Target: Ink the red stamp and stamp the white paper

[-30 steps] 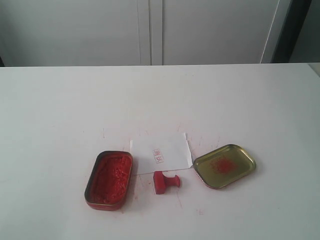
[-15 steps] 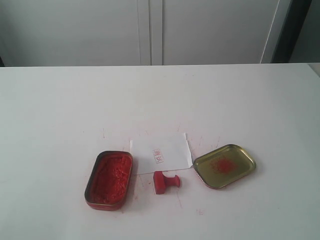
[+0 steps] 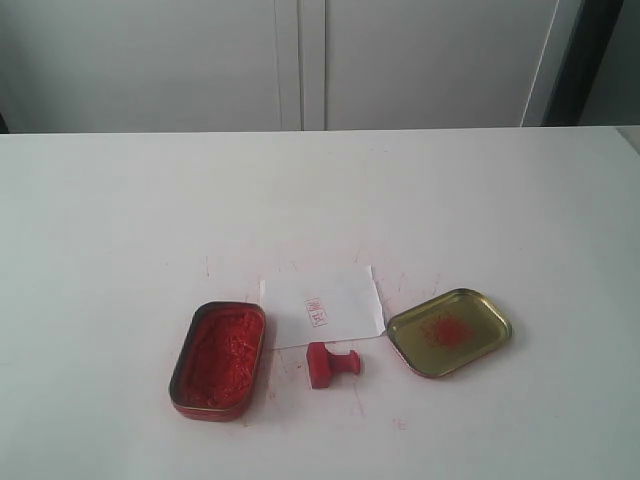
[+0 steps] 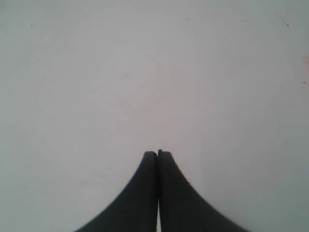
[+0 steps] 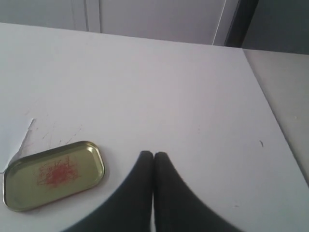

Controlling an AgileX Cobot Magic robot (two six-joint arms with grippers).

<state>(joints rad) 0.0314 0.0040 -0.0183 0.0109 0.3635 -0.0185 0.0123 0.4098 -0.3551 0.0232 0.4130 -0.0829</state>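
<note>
The red stamp (image 3: pixel 329 364) lies on its side on the table, its handle pointing right, just below the white paper (image 3: pixel 322 304). A small red print shows on the paper. No arm appears in the exterior view. My left gripper (image 4: pixel 157 153) is shut with nothing in it, over bare tabletop. Also shut and holding nothing, my right gripper (image 5: pixel 153 154) hangs beside the gold lid (image 5: pixel 52 174). A corner of the paper (image 5: pixel 12 137) shows in the right wrist view.
The oblong tin of red ink paste (image 3: pixel 219 359) sits left of the stamp. The gold lid (image 3: pixel 449 331) with red smears lies to the right of the paper. The table's right edge (image 5: pixel 275 116) runs near the right gripper.
</note>
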